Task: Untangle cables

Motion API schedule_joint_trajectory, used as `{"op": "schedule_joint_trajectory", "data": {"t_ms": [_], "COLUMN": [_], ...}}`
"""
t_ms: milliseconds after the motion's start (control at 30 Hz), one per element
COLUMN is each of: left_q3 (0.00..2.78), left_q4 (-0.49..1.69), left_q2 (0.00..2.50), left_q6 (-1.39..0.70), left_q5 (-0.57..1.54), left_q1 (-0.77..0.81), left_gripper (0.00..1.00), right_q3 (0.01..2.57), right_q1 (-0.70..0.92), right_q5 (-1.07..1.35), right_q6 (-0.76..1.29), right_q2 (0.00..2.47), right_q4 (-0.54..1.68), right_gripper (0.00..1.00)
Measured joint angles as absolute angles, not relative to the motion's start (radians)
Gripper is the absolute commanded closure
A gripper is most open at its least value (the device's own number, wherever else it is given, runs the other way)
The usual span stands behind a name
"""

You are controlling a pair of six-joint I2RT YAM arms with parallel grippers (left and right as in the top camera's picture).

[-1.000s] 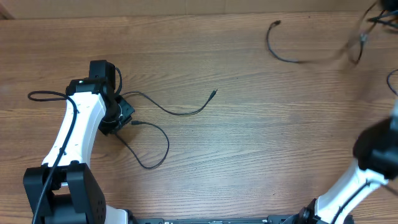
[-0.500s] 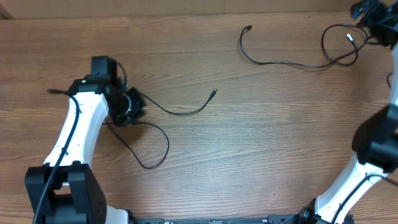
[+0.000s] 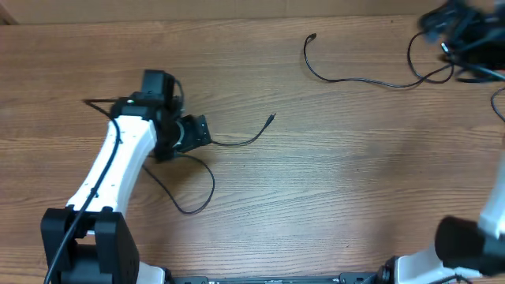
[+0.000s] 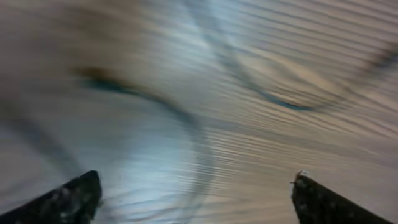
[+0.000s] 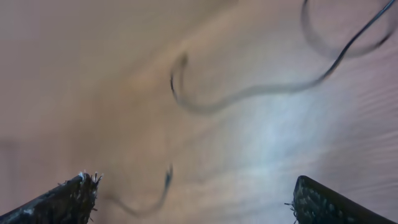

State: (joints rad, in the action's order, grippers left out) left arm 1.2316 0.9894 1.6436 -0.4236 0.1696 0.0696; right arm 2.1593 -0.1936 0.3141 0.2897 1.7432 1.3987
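Both pincers have sprung open in the last instant. The left gripper (image 4: 196,186) has slid rightward over the table (image 3: 331,181), and the right-hand cable (image 3: 359,80) has been dragged a little left and let go. That cable now lies across the upper right of the overhead frame, one plug end near top centre, its far end curling into a loop beside the right gripper (image 5: 194,186), whose fingertips are spread wide with nothing between them. The left-hand cable (image 3: 241,143) sits at centre-left: one plug end points up and right, and the rest runs back under the gripper head and drops into a loop toward the lower frame. In the left wrist view the fingertips stand wide apart over smeared cable arcs, gripping nothing. To my eye the two cords lie well apart because each arm drew its own toward its side — the tangle looks undone, or nearly. No brand, label or writing is readable anywhere.
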Motion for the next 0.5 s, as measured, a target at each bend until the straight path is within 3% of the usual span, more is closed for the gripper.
{"op": "schedule_joint_trajectory", "data": {"t_ms": [233, 500], "left_q3": [1.233, 1.214], "left_q4": [0.981, 0.769], "left_q2": [1.644, 1.682], "left_q6": [-0.435, -0.363], "left_q5": [-0.187, -0.319], "left_q1": [-0.015, -0.02], "left_gripper": [0.0, 0.0], "right_q3": [1.986, 1.937], "right_q1": [-0.01, 0.135], "right_q5": [0.311, 0.315], "right_q6": [0.254, 0.242], "right_q2": [1.811, 1.811], "right_q4": [1.388, 1.393], "right_gripper": [0.0, 0.0]}}
